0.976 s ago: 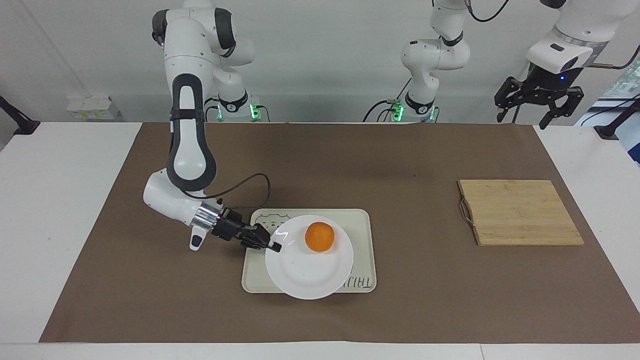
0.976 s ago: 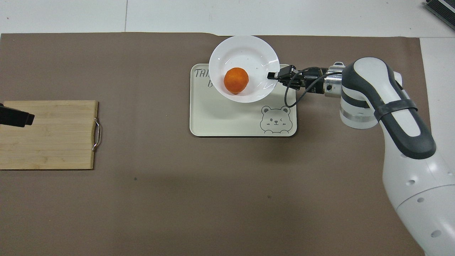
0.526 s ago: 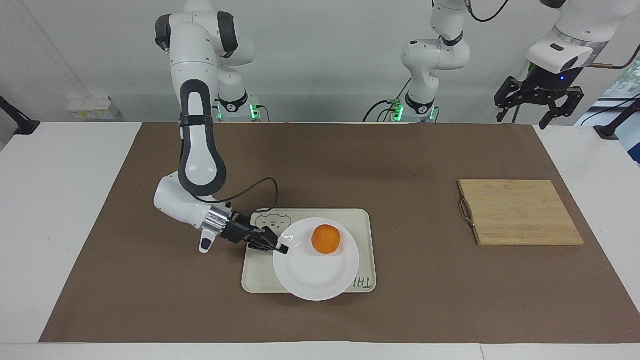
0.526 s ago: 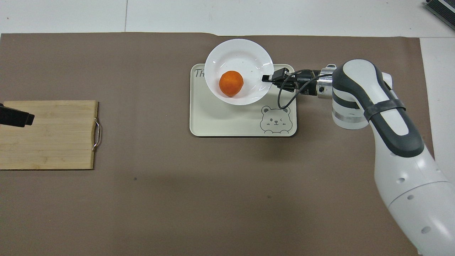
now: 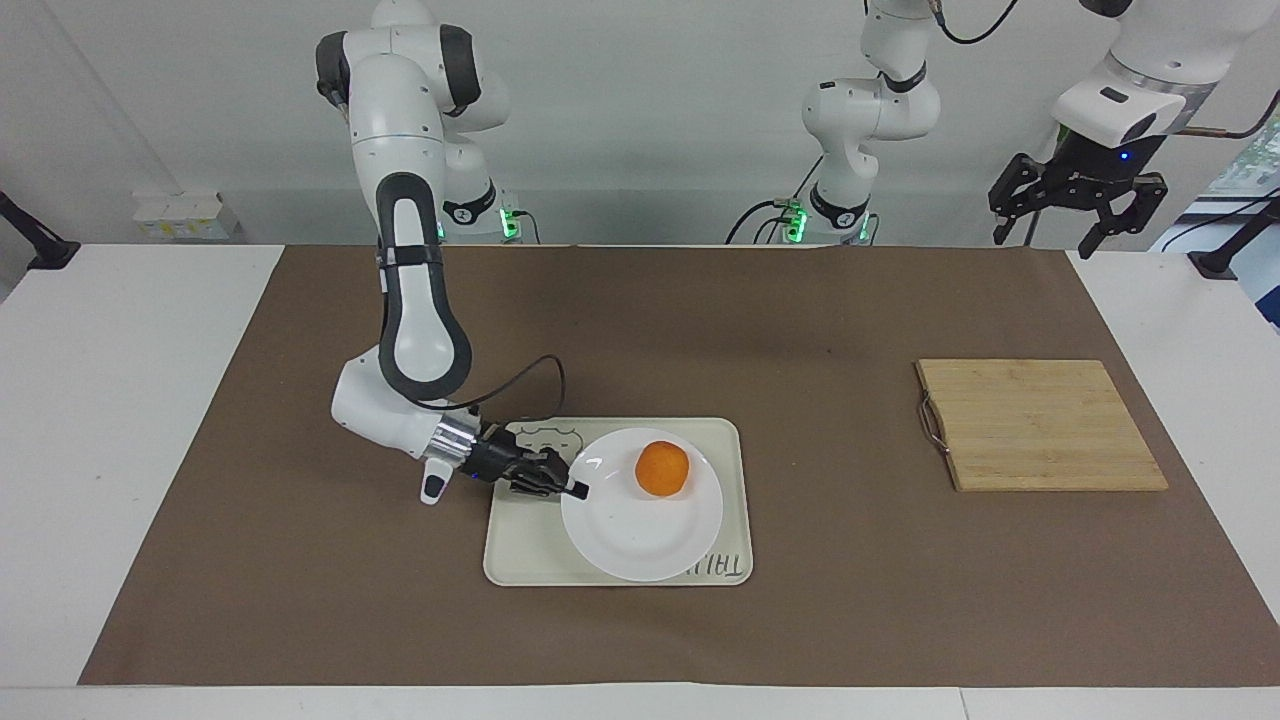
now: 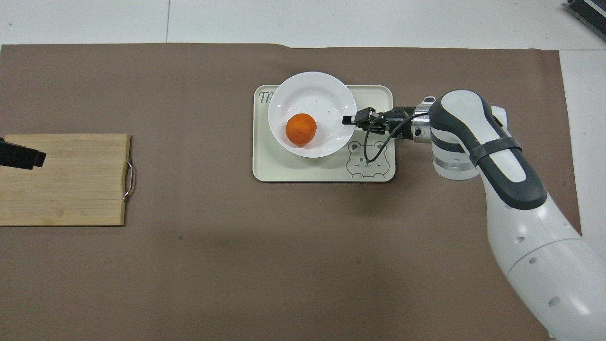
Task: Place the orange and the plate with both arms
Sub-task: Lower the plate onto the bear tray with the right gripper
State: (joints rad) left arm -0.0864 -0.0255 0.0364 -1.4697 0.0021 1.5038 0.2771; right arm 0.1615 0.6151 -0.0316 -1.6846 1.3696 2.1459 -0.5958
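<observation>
Facing, we see orange (image 5: 662, 469) in plate (image 5: 640, 525) over tray (image 5: 515, 560); right gripper (image 5: 574, 489) clenched on plate rim. Left gripper (image 5: 1076, 195) released, waits above table corner. Overhead, we lose tray lettering under plate (image 6: 322, 92); left gripper (image 6: 21, 156) cut off over board (image 6: 71, 189).

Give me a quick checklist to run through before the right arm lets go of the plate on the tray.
1. Right gripper shut on the plate's rim: ok.
2. Orange on the plate, off centre toward the robots' edge: ok.
3. Plate lies over the tray, apart from a slight overhang at the edge farthest from the robots: ok.
4. Plate fully resting on the tray, not raised or tilted: cannot tell.
5. Left gripper open, waiting above the left arm's end of the table, away from the tray: ok.
6. Cutting board well apart from the tray: ok.
</observation>
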